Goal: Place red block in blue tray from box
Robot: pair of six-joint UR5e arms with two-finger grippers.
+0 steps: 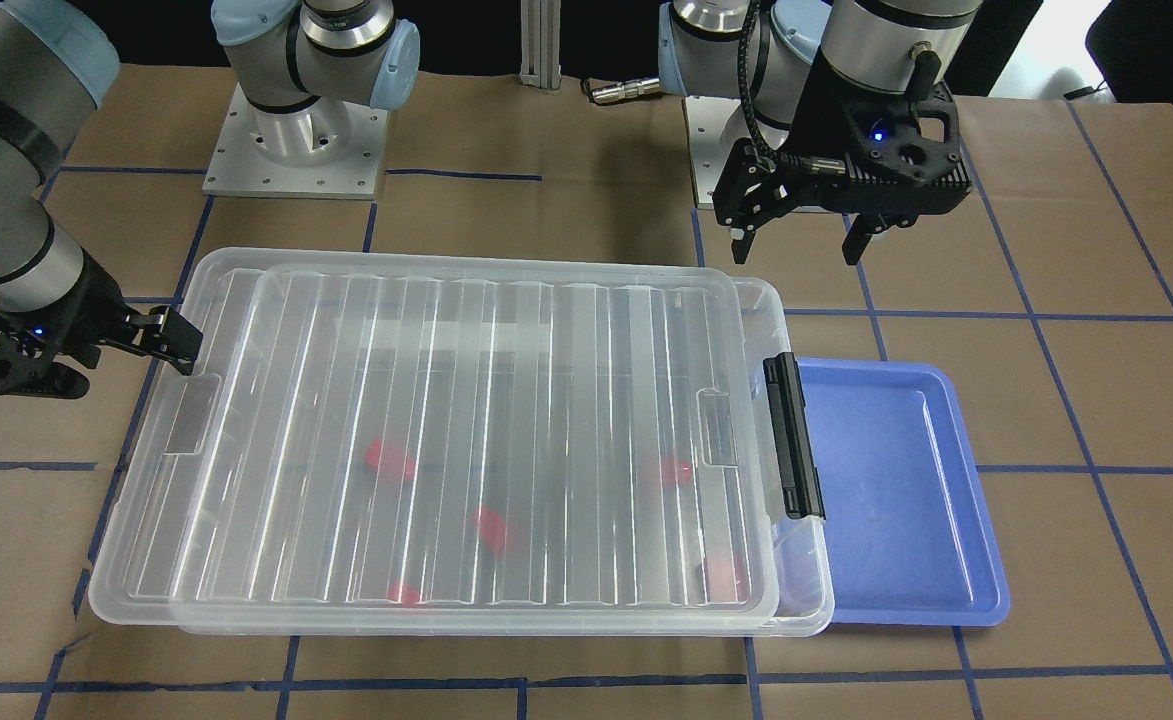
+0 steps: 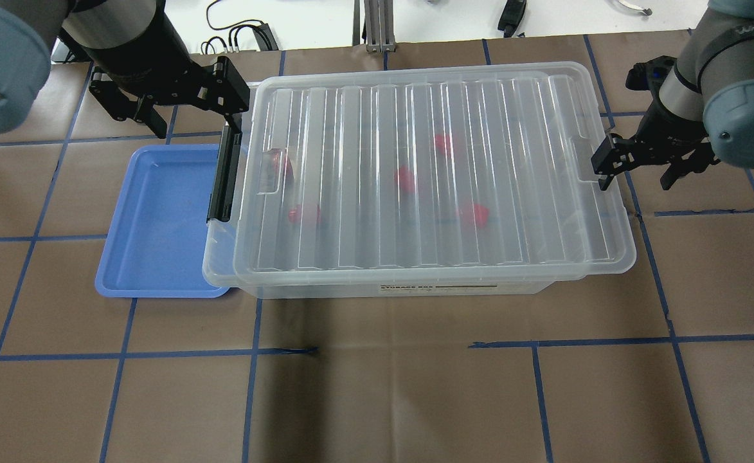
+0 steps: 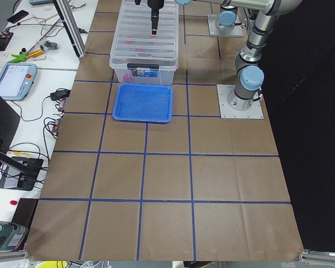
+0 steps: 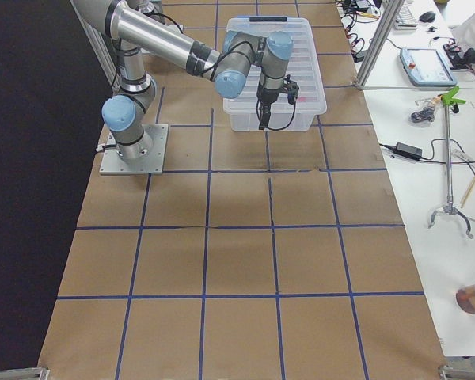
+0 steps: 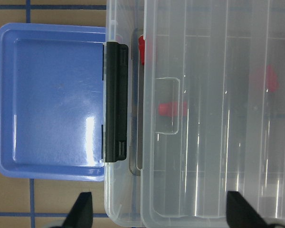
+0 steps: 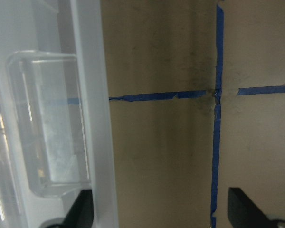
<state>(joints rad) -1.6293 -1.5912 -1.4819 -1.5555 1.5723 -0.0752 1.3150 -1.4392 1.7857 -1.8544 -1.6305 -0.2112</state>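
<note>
The box (image 2: pixel 616 258) is a clear bin with its ribbed lid on. Its black latch bar (image 2: pixel 224 173) faces the blue tray (image 2: pixel 158 218). Several red blocks show blurred through the lid, one near the middle (image 2: pixel 405 178). The blue tray (image 1: pixel 896 480) is empty and partly tucked under the box's latch end. My left gripper (image 2: pixel 191 121) is open and empty, above the far corner of the latch end. My right gripper (image 2: pixel 637 173) is open and empty at the box's other short end, with one finger by the lid's edge.
The table is covered in brown paper with a blue tape grid (image 2: pixel 534 344). The arm bases (image 1: pixel 296 150) stand on it behind the box. Benches with tools and cables (image 4: pixel 427 119) run along the operators' side.
</note>
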